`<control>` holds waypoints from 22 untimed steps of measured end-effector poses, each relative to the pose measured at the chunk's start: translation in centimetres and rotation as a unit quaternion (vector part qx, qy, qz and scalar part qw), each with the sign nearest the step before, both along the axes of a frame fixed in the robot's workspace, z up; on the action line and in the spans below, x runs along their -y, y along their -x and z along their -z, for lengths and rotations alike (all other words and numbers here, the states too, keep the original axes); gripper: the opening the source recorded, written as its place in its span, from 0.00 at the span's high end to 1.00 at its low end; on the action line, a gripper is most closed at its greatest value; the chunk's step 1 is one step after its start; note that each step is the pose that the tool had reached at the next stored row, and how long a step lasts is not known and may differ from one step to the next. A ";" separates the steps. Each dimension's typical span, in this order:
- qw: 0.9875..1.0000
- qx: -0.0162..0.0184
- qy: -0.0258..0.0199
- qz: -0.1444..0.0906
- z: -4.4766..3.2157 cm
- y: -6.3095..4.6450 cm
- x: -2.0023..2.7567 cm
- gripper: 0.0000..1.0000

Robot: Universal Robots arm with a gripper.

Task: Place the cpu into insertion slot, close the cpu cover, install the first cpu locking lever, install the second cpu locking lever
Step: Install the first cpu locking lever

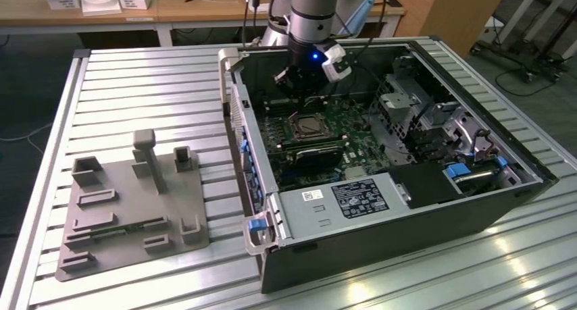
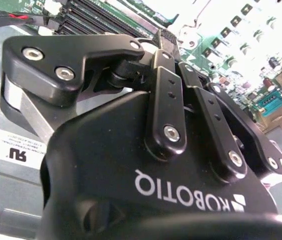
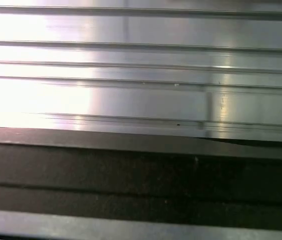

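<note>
- My gripper (image 1: 305,87) hangs inside the open computer case (image 1: 396,222), just above and behind the CPU socket (image 1: 309,125) on the motherboard (image 1: 347,148).
- In the second wrist view the gripper (image 2: 168,42) body blocks the fingertips; I cannot tell whether they are wide, narrow or holding anything.
- The cpu (image 1: 311,126) appears already seated in the socket, below the fingers; the cpu cover and levers are too small to sort out in the exterior view.
- Judgement: work is at the socket. To do it well I would descend slowly, stay square to the socket frame, and keep clear of the memory slots beside it.
- Surface: ribbed aluminium table (image 1: 135,87), bright with glare; the first wrist view shows those ribs (image 3: 141,100) and a dark case edge (image 3: 141,175).
- A grey fixture tray (image 1: 135,209) sits well apart from the fingers, outside the case.
- Room: wooden desk (image 1: 180,9) behind, cables on the floor.
</note>
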State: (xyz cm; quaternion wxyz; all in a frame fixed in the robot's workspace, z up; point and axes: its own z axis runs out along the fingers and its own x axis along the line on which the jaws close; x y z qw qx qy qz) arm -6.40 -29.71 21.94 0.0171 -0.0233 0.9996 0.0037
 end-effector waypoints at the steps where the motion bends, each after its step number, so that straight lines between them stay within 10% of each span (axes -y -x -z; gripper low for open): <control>1: 1.000 0.000 0.000 0.000 0.01 0.0 0.00 0.90; 22: 1.000 0.000 0.000 0.000 0.70 -0.5 0.00 0.90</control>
